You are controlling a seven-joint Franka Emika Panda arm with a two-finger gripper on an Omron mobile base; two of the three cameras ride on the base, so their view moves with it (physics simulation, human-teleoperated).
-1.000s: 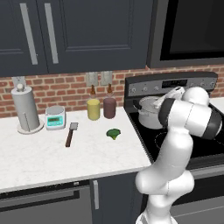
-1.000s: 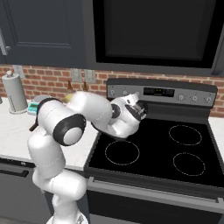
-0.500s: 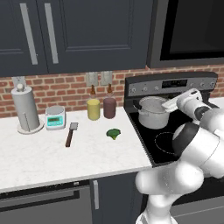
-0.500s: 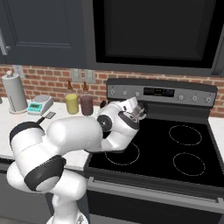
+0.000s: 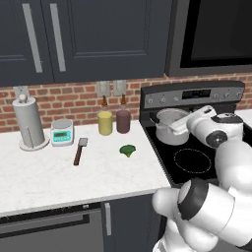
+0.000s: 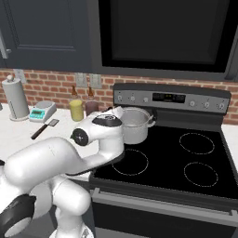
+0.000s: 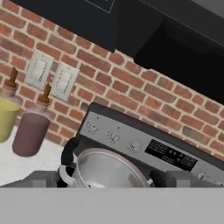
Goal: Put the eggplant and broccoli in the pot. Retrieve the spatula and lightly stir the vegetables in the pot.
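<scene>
The steel pot (image 5: pixel 169 126) stands on the stove's back left burner, also seen in the right base view (image 6: pixel 136 123). My gripper (image 7: pixel 109 183) hovers just beside and above its mouth, open, with nothing between its fingers. In the hand view the pot's rim (image 7: pixel 89 156) lies right below, its inside pale. The hand (image 5: pixel 197 122) reaches toward the pot from the right. The broccoli (image 5: pixel 128 150) lies on the white counter left of the stove. The spatula (image 5: pixel 78 151) lies further left, blade toward the wall (image 6: pixel 44 128). The eggplant is out of view.
A yellow jar (image 5: pixel 105 123) and a maroon jar (image 5: pixel 123 121) stand against the brick wall beside the stove. A small scale (image 5: pixel 62 132) and a paper towel roll (image 5: pixel 28 123) are at the far left. The stove's control panel (image 7: pixel 144 146) rises behind the pot.
The arm has folded down lower and swung its elbow toward the front of the stove. The hand stays by the pot with its jaws open.
</scene>
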